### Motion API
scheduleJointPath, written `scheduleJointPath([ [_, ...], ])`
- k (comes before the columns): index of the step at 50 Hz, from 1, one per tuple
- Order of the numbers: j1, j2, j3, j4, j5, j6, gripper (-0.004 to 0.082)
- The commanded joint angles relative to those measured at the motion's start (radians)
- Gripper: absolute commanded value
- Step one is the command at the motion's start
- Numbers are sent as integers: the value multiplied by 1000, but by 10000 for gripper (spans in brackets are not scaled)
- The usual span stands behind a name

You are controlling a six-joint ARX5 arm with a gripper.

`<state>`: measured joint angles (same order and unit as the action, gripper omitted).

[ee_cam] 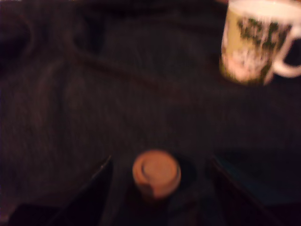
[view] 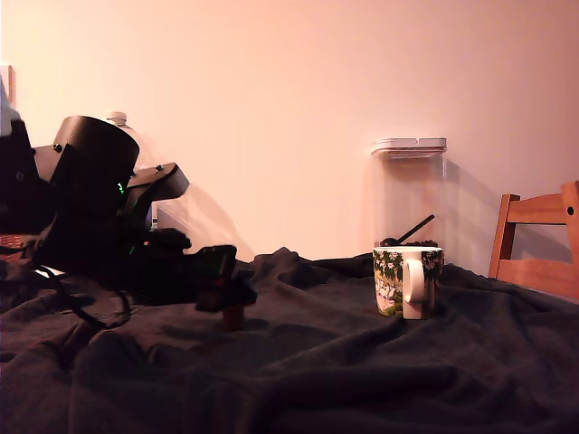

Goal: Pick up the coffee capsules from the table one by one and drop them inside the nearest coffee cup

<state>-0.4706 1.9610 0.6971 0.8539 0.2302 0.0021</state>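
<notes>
A small copper-brown coffee capsule (view: 233, 316) stands on the black-draped table (view: 362, 371) toward the exterior view's left. My gripper (view: 230, 295) hangs low right over it. In the wrist view the capsule (ee_cam: 156, 173) sits between the two dark fingers (ee_cam: 96, 190), with a gap on each side, so the gripper (ee_cam: 160, 161) is open around it. The coffee cup (view: 407, 281), white with a green leafy print and its handle facing the camera, stands well off to the exterior view's right. The wrist view shows it blurred as the cup (ee_cam: 256, 42) beyond the capsule.
A tall clear canister (view: 409, 194) with a white lid stands behind the cup by the wall. A wooden chair (view: 538, 244) is at the exterior view's far right. The cloth lies in wrinkles and folds between capsule and cup.
</notes>
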Motion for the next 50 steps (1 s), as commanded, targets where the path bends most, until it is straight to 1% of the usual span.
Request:
scheduleJointPath([
  [1, 3, -26, -9, -12, 2, 11, 586],
  [3, 3, -26, -9, -18, 2, 11, 586],
  [4, 3, -26, -9, -18, 2, 25, 586],
  [11, 3, -26, -9, -35, 2, 31, 586],
  [34, 3, -20, -3, -57, -4, 31, 586],
  [50, 3, 50, 75, -101, -2, 31, 586],
])
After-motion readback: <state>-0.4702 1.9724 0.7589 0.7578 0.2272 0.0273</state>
